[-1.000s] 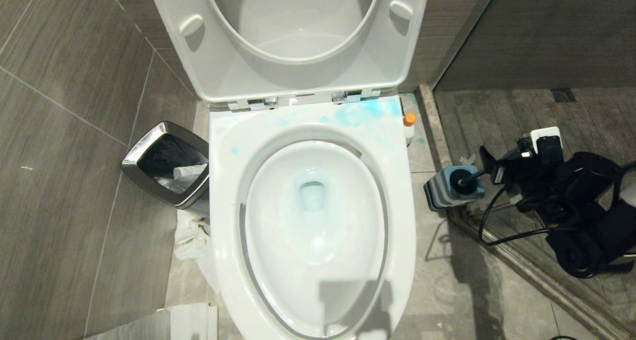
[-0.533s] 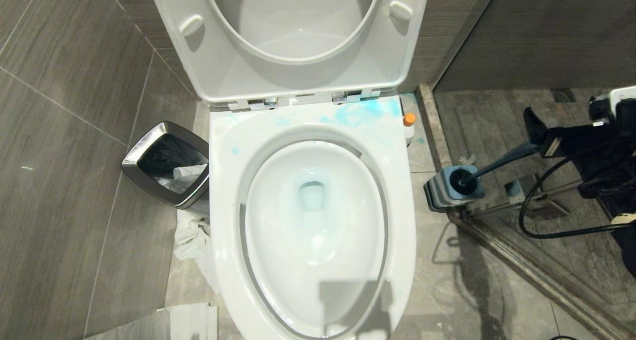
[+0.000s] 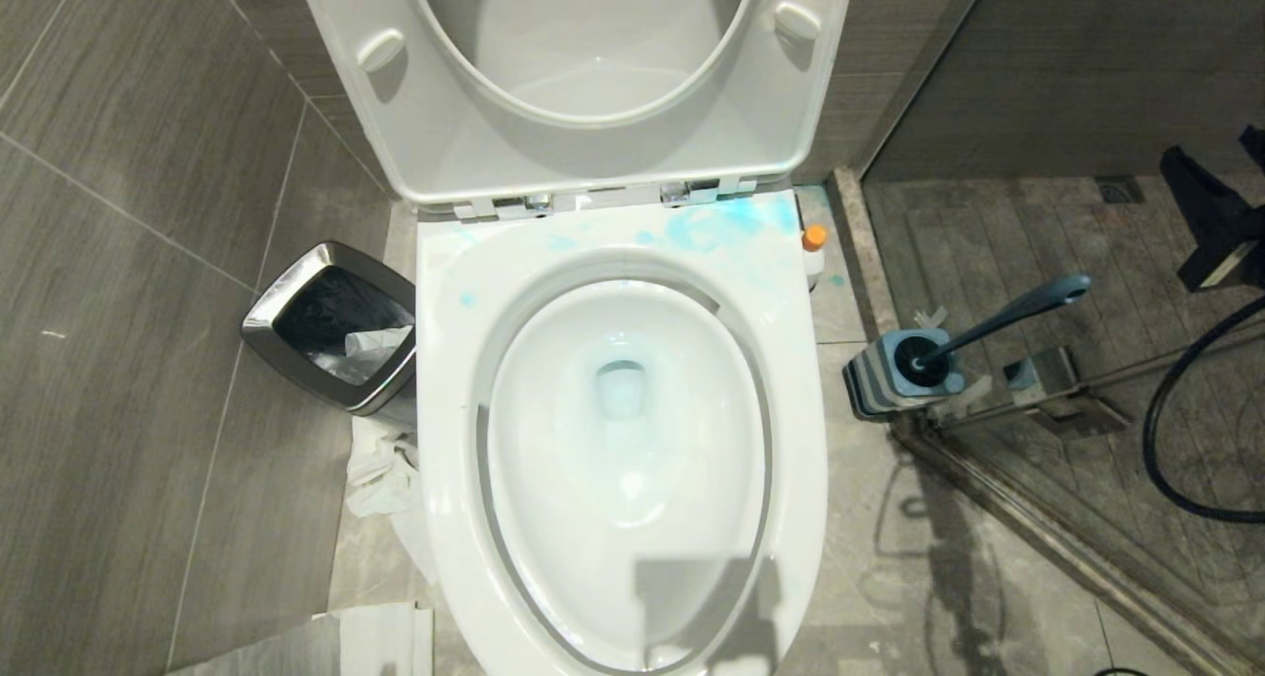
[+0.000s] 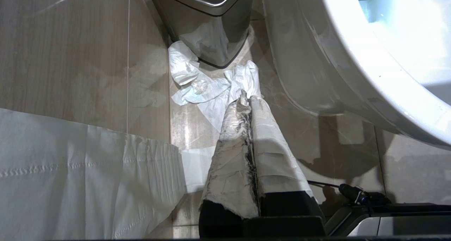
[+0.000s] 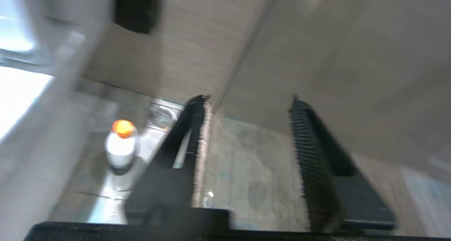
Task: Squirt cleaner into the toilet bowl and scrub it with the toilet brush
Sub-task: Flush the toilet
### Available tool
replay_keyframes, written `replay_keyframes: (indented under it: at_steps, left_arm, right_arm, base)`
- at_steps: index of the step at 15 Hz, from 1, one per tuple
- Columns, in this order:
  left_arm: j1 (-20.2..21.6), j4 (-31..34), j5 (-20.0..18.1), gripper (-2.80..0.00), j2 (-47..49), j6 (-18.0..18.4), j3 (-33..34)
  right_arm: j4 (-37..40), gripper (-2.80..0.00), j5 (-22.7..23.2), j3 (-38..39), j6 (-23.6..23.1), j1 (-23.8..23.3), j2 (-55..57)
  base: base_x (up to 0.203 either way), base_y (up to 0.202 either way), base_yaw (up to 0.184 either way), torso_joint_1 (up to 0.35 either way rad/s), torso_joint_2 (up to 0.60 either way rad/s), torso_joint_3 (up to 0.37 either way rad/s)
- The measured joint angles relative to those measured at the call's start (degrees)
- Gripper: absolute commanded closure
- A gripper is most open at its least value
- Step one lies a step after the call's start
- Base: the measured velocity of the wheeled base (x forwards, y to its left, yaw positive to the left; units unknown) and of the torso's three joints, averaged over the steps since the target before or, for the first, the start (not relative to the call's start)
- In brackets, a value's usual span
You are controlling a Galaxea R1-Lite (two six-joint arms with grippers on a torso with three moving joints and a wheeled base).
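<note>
Two grippers: the left gripper (image 4: 246, 103), low by the bin (image 3: 331, 325), has its jaws pressed together on nothing. Blue cleaner streaks the toilet (image 3: 623, 429). The toilet brush (image 3: 988, 325) stands in its holder (image 3: 894, 375). The right gripper (image 5: 246, 128), raised, jaws apart, holds nothing.

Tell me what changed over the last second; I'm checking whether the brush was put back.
The right gripper let go of the toilet brush and drew away up and right, open and empty. The brush stays leaning in its holder. Toilet, bin and left gripper unchanged.
</note>
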Motion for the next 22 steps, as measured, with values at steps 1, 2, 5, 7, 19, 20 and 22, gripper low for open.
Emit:
replay_keyframes:
  at_steps: [1, 2, 5, 7, 19, 20, 22]
  left_arm:
    - [0.00, 0.01, 0.00, 0.00, 0.00, -0.02, 0.00]
    - [0.00, 0.01, -0.02, 0.00, 0.00, -0.05, 0.00]
    - [0.00, -0.01, 0.00, 0.00, 0.00, -0.02, 0.00]
    - [0.00, -0.01, -0.01, 0.00, 0.00, 0.00, 0.00]
    - [0.00, 0.01, 0.00, 0.00, 0.00, 0.00, 0.00]
    - [0.00, -0.01, 0.00, 0.00, 0.00, -0.02, 0.00]
    - [0.00, 0.01, 0.01, 0.00, 0.00, -0.02, 0.00]
  right_arm:
    - [1.91, 0.00, 0.90, 0.95, -0.09, 0.02, -2.91]
    - [4.09, 0.00, 1.28, 1.94, -0.13, 0.05, -5.80]
    - [14.56, 0.00, 1.59, 5.87, 0.34, 0.15, -16.67]
    - [22.66, 0.00, 1.58, 9.79, 1.59, 0.27, -24.53]
    - [56.07, 0.00, 0.00, 33.18, 4.78, 0.88, -62.25]
    - [58.22, 0.00, -0.07, 33.29, 5.71, 0.90, -63.33]
    - [61.73, 0.00, -0.09, 33.40, 5.92, 1.16, -65.03]
  base:
    - [0.000, 0.000, 0.000, 0.000, 0.00, 0.000]
    - [0.000, 0.000, 0.000, 0.000, 0.00, 0.000]
    - [0.000, 0.000, 0.000, 0.000, 0.00, 0.000]
    - [0.000, 0.000, 0.000, 0.000, 0.00, 0.000]
    - [0.000, 0.000, 0.000, 0.000, 0.00, 0.000]
    - [0.000, 0.000, 0.000, 0.000, 0.00, 0.000]
    - [0.000, 0.000, 0.000, 0.000, 0.00, 0.000]
